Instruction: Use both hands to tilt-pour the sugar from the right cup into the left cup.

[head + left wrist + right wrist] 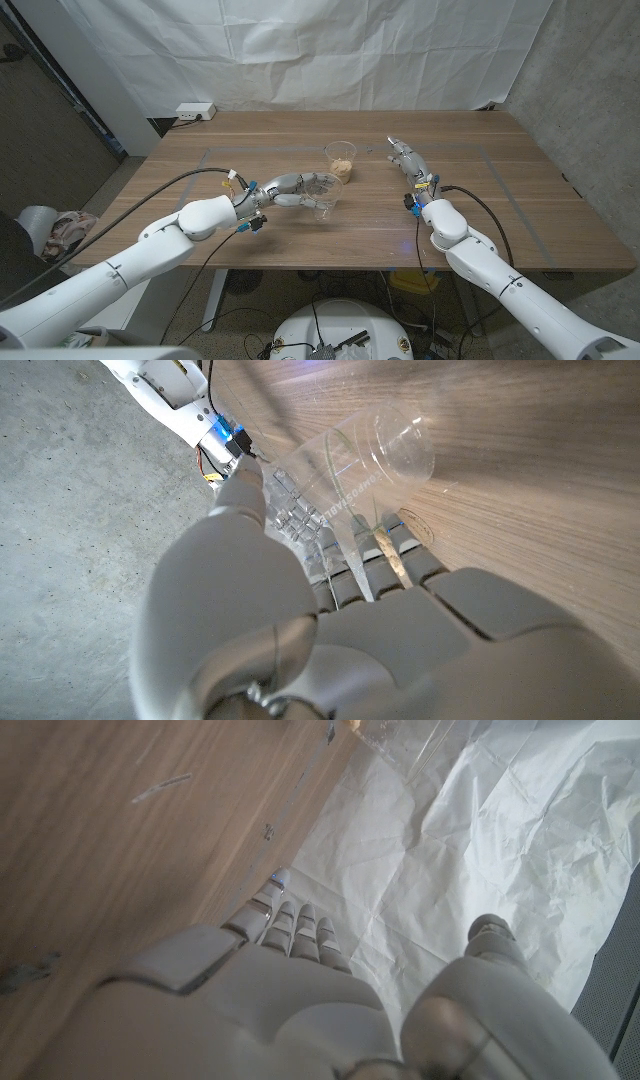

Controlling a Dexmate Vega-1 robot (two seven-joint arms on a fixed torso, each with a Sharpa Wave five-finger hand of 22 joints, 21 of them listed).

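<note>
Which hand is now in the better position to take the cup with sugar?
The right hand. It is open and empty, beside the sugar cup. The left hand already grips the empty cup.

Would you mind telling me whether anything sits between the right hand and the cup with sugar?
Nothing visible does. Only bare table lies between the right hand and the sugar cup. The left hand holds the empty cup nearer the robot.
</note>
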